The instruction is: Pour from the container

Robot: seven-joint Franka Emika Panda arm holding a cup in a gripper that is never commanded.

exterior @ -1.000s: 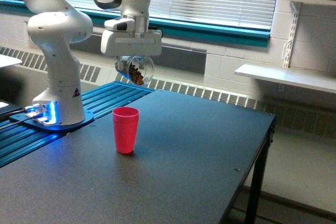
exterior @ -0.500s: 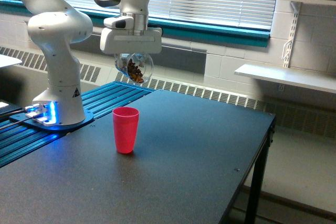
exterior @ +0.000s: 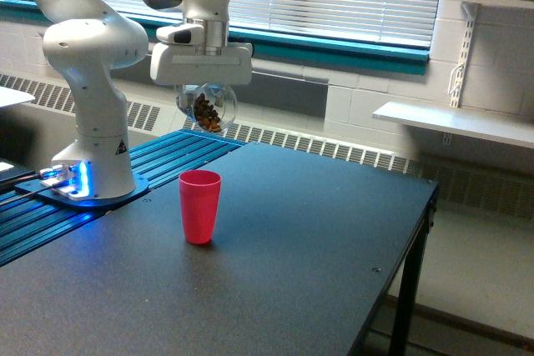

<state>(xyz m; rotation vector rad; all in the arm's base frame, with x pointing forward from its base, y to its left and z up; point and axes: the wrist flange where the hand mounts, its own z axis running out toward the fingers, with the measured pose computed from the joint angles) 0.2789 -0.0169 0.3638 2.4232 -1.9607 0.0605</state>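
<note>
The container (exterior: 207, 107), a clear plastic cup, hangs tipped on its side under the white arm, its round rim facing the camera. Brown bits lie inside it. My gripper (exterior: 203, 97) is shut on it, well above the table. A red cup (exterior: 199, 205) stands upright on the dark table, directly below the container and with open air between them.
The arm's white base (exterior: 93, 171) with a blue light stands on a blue ribbed platform (exterior: 158, 160) at the exterior view's left. The dark table (exterior: 317, 248) ends at an edge on the right. A white shelf (exterior: 455, 121) hangs on the wall behind.
The gripper and the tipped container have shifted slightly toward the exterior view's left and a little upward. The red cup has not moved.
</note>
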